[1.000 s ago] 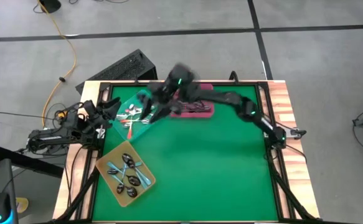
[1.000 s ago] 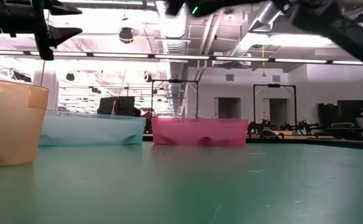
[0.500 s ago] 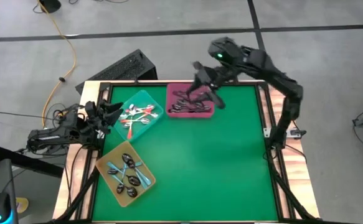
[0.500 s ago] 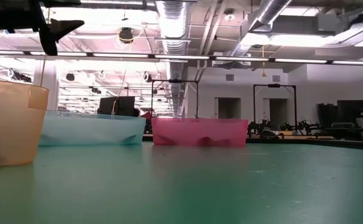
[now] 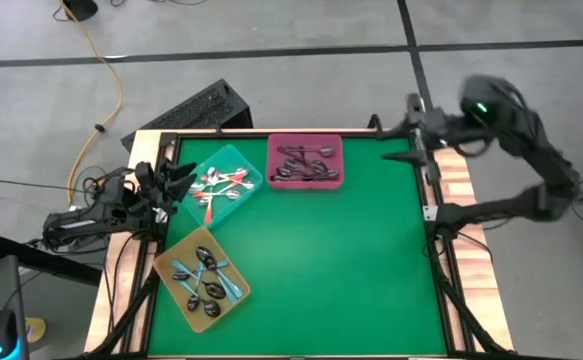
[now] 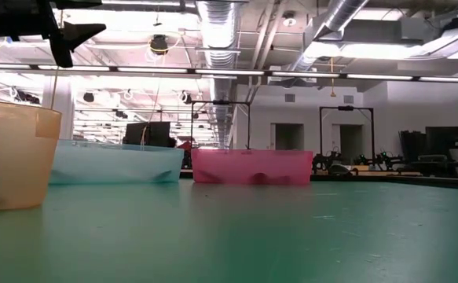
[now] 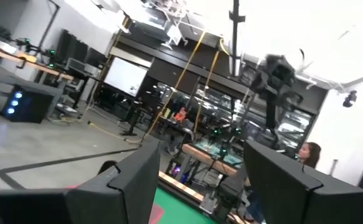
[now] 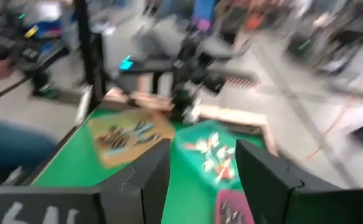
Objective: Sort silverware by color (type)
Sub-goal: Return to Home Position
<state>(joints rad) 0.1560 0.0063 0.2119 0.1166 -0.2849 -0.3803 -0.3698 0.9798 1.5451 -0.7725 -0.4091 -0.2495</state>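
The silverware lies flat in three trays on the green table. Red-handled spoons fill the teal tray. Dark spoons are in the pink tray, and blue-handled spoons are in the yellow tray. My left gripper stands open at the table's left edge beside the teal tray, holding nothing. My right gripper hangs open and empty above the table's far right corner. Its fingers point about level toward the trays.
A raised black frame and wooden border run round the table. Bare green mat covers the middle, near and right parts. In the low view the trays stand in a row at the left and centre.
My right gripper has swung up and away from above the teal and pink trays to the table's far right corner, tipping from pointing down to about level. My left gripper has rolled a little in place. The trays and spoons have kept still.
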